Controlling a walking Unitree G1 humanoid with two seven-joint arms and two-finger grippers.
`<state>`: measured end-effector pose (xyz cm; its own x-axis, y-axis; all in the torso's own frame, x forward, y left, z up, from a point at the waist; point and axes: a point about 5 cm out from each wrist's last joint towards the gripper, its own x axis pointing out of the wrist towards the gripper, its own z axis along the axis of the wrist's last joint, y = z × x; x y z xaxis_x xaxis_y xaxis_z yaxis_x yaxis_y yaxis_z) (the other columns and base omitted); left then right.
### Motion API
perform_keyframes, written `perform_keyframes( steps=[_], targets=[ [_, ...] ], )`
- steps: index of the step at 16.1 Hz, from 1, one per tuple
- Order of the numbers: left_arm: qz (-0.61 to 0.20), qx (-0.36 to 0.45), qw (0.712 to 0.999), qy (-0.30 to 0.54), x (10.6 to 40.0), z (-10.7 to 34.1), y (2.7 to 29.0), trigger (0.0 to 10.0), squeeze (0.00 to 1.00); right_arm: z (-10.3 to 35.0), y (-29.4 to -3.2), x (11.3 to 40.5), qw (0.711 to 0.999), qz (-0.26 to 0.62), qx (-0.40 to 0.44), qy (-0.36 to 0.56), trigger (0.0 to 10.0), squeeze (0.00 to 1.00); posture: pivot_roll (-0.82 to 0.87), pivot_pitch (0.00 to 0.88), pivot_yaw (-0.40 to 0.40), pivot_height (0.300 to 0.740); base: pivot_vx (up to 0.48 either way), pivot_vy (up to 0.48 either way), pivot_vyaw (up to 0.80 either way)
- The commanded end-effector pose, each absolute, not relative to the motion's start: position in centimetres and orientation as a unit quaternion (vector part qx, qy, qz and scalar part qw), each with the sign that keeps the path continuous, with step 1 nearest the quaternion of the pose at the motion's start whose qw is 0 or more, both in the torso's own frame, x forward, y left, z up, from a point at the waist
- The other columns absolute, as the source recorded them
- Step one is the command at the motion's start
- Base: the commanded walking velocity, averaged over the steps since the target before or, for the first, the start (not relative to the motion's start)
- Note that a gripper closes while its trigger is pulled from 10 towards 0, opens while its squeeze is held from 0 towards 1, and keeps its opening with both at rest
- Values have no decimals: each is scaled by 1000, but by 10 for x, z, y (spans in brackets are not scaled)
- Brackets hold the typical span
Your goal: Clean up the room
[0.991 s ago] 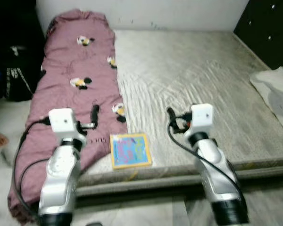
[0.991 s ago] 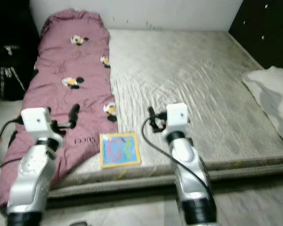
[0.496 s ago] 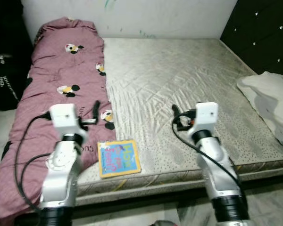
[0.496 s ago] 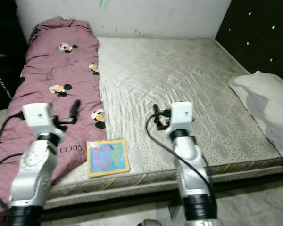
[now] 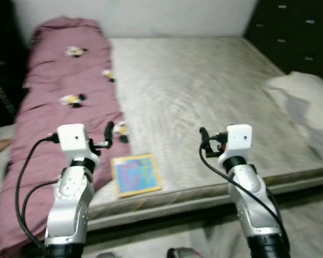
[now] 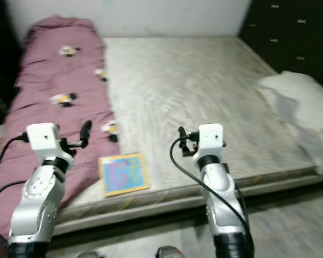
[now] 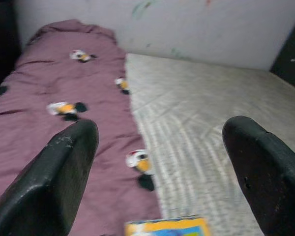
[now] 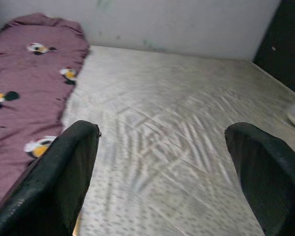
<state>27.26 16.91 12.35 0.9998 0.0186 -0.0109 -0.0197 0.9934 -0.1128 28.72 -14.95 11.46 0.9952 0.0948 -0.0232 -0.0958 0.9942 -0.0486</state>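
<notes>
The left gripper (image 7: pixel 160 162) hangs with fingers spread wide and empty over the maroon quilt with cartoon-mouse prints (image 5: pixel 54 107), near the bed's front edge. The right gripper (image 8: pixel 162 167), likewise wide apart and empty, hovers above the bare grey quilted mattress (image 5: pixel 204 91). Between the arms lies a flat yellow-bordered colourful picture book (image 5: pixel 135 174), touching the quilt's edge. A white crumpled pillow (image 6: pixel 299 115) rests at the mattress's right side.

Mattress (image 5: pixel 204 91) spans centre of frame, wall (image 5: pixel 151 16) behind it at top. Blanket (image 5: pixel 54 118) lies along mattress's left side, upper left down to lower left. Book (image 5: pixel 135 174) on mattress near front edge, lower centre-left, touching blanket's edge. Pillow (image 5: pixel 304 102) at right edge, headboard (image 5: pixel 296 32) behind it, upper right.
</notes>
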Motion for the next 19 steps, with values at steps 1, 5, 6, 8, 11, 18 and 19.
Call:
perform_keyframes(
  steps=[1,5,6,8,11,18,19],
  targets=[
    [14,-49,999,7,269,124,173,10000,0,115,-146,284,998,50,-23,11,10000,0,-31,121,-48,740,0,480,0],
    [9,-52,999,12,267,121,170,10000,0,117,-145,283,998,50,-23,13,10000,0,-42,113,-51,740,0,236,0],
    [8,-55,998,11,267,121,168,10000,0,117,-145,283,998,50,-24,13,10000,0,-40,115,-55,740,0,0,0],
    [10,-57,998,9,268,121,167,10000,0,117,-147,284,998,50,-26,15,10000,0,-37,114,-57,740,0,0,0],
    [5,-45,999,4,267,123,172,10000,0,117,-145,283,998,51,-25,16,10000,0,-33,123,-58,740,0,0,0],
    [-10,-58,998,-4,267,125,169,10000,0,116,-145,284,998,51,-23,19,10000,0,-31,121,-61,740,106,0,0],
    [-5,-55,998,-1,267,125,170,10000,0,116,-145,284,998,51,-23,21,10000,0,-32,120,-62,740,0,0,0]
  ],
)
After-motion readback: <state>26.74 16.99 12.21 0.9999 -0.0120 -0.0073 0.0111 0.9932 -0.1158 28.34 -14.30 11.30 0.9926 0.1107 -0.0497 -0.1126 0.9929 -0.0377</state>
